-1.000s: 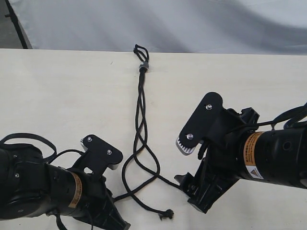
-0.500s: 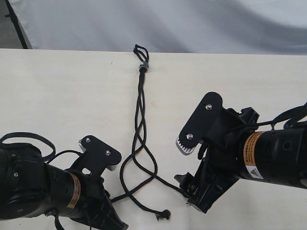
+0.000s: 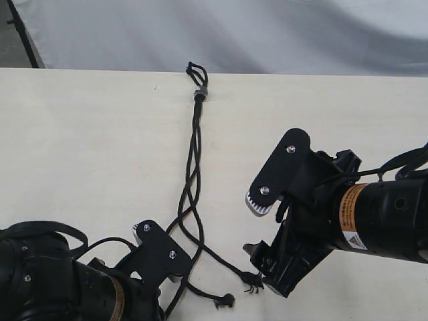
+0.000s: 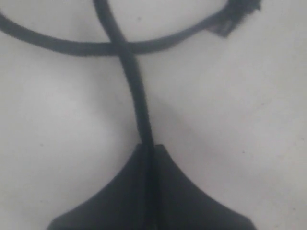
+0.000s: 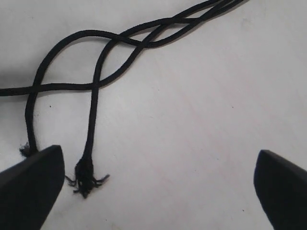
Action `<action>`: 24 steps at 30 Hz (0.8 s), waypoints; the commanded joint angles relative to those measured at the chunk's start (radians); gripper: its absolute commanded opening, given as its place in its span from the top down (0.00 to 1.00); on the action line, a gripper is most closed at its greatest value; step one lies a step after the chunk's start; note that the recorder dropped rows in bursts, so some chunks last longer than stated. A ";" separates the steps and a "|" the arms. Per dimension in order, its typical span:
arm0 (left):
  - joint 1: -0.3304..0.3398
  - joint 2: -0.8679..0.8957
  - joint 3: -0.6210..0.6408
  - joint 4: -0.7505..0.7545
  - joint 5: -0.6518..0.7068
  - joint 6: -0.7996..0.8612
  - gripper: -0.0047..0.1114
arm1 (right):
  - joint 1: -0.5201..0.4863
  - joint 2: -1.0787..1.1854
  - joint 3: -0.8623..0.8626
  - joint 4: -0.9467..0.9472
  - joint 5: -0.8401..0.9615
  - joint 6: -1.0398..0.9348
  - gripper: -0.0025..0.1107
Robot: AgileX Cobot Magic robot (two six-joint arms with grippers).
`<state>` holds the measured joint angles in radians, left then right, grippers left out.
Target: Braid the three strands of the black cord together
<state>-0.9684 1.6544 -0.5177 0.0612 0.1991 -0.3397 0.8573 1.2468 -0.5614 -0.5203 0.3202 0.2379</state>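
The black cord (image 3: 195, 144) lies along the table from its loops and grey band (image 3: 200, 93) toward me. Its three strands (image 5: 144, 40) twist loosely and cross one another. My left gripper (image 3: 175, 269) is at the near edge, shut on one strand (image 4: 140, 112); a second strand (image 4: 72, 47) crosses in front of the jaws. My right gripper (image 3: 257, 231) stands wide open beside the strand ends, holding nothing. One frayed tip (image 5: 85, 176) lies just inside its finger (image 5: 29, 184). Another tip (image 3: 226, 301) lies near the table's front edge.
The pale table (image 3: 80, 134) runs back to a grey cloth backdrop (image 3: 267, 33). A thick robot cable (image 3: 40, 231) loops over my left arm. The right arm's black body (image 3: 374, 221) fills the right side.
My left gripper has moved right and nearer the front edge with its strand, drawing the wide loop in across the other strands. A frayed tip now lies by the right gripper, which has not moved.
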 commanded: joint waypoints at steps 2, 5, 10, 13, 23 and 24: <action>-0.023 0.042 0.033 -0.041 0.148 0.003 0.94 | -0.006 -0.008 0.004 -0.012 -0.009 0.002 0.09; -0.023 0.042 0.033 -0.041 0.148 0.003 0.91 | -0.006 -0.008 0.004 -0.012 -0.009 0.002 0.09; -0.023 0.042 0.033 -0.041 0.148 0.003 0.56 | -0.006 -0.008 0.004 -0.012 -0.009 0.002 0.09; -0.023 0.042 0.033 -0.041 0.148 0.015 0.53 | -0.006 -0.008 0.004 -0.012 -0.009 0.002 0.09; -0.023 0.042 0.033 -0.041 0.140 0.021 0.53 | -0.006 -0.008 0.006 -0.008 0.000 0.124 0.09; -0.023 0.042 0.033 -0.041 0.140 0.021 0.53 | -0.006 -0.008 0.011 -0.008 -0.003 0.129 0.09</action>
<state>-0.9908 1.6526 -0.5201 0.0383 0.1968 -0.3124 0.8573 1.2468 -0.5614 -0.5203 0.3184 0.3315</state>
